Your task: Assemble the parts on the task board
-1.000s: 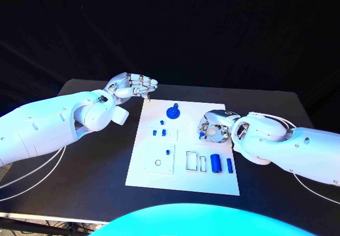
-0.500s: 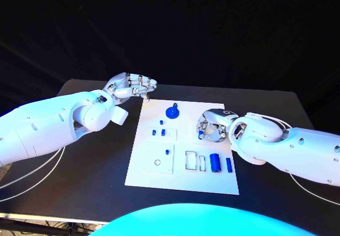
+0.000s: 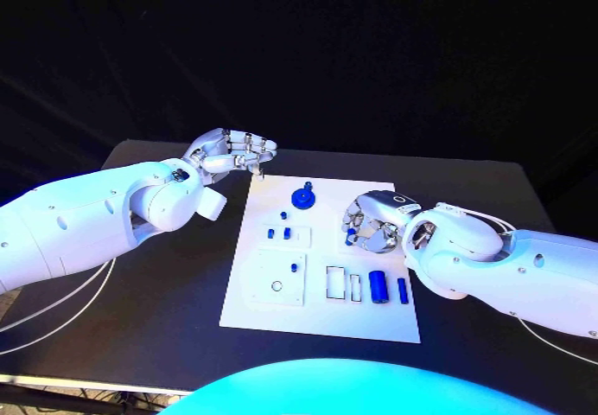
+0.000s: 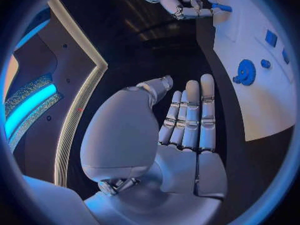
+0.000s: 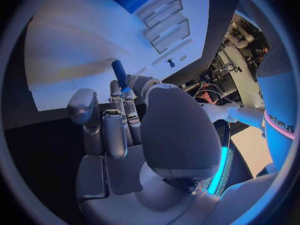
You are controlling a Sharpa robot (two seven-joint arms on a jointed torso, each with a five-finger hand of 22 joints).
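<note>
On the black table [image 3: 149, 285] lies the white board [image 3: 318, 316]; my right hand [image 3: 370, 223] pinches a blue peg [image 5: 119, 73] above it, my left hand [image 3: 234, 152] empty, fingers loose.

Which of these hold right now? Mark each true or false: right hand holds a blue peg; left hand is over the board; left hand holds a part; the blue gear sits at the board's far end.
1. The right hand holds a blue peg: true.
2. The left hand is over the board: false, it is beyond the board's far left corner, over black table.
3. The left hand holds a part: false, nothing in it.
4. The blue gear sits at the board's far end: true.
</note>
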